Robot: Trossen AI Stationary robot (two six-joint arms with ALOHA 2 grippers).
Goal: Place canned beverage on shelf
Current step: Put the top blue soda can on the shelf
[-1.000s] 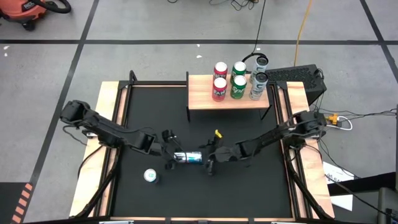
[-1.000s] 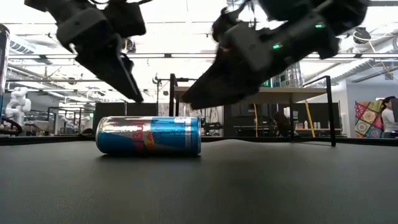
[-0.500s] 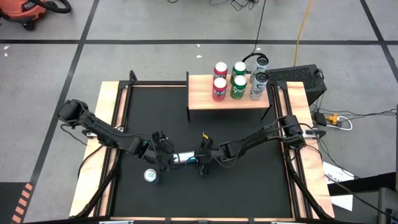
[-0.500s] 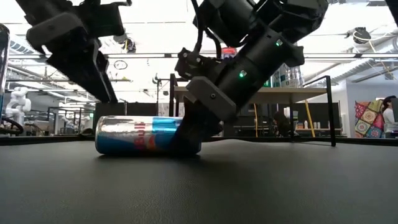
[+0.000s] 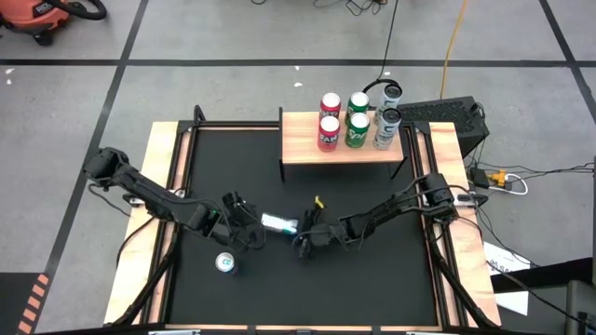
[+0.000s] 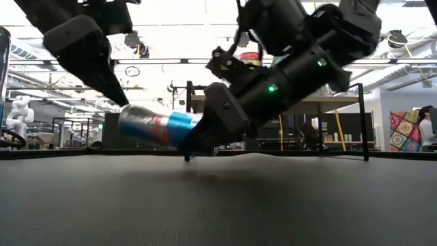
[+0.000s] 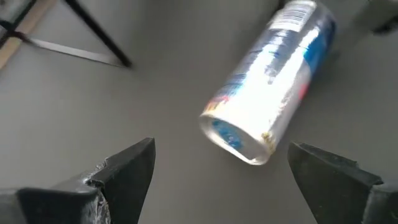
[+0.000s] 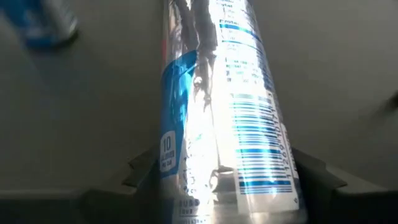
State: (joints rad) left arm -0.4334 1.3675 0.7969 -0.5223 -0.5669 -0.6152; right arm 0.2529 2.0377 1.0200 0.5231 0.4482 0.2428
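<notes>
A slim blue and silver can [image 5: 277, 222] is held just above the black table's middle by my right gripper [image 5: 302, 234]. The can also shows in the low view [image 6: 153, 126] and the right wrist view [image 8: 230, 93]. My left gripper [image 5: 248, 229] is open and empty beside the can's free left end [image 7: 239, 134], with its fingers apart on either side and not touching. The shelf [image 5: 303, 149], a wood plank on thin black legs, stands at the table's far side and carries several upright cans. My right gripper pinches the can's wall near its right end [image 8: 186, 186] between its two fingers [image 8: 146, 171]. The fingers come slanting down from the table's right and lie along the can. The can is lifted clear of the table, tilted, with its free left end [image 6: 126, 116] a little higher.
A second can [image 5: 224, 263] stands upright on the table near my left gripper, toward the near edge. Red, green and grey cans [image 5: 357, 121] fill the shelf's right part, and its left part [image 5: 298, 140] is bare. Light wooden borders [image 5: 168, 177] run along the table's sides.
My right gripper has gone left and down to the lying can, taken hold of its right end and raised it. The can, which lay flat on the table, now hangs tilted and clear of it, shifted slightly toward the far edge.
</notes>
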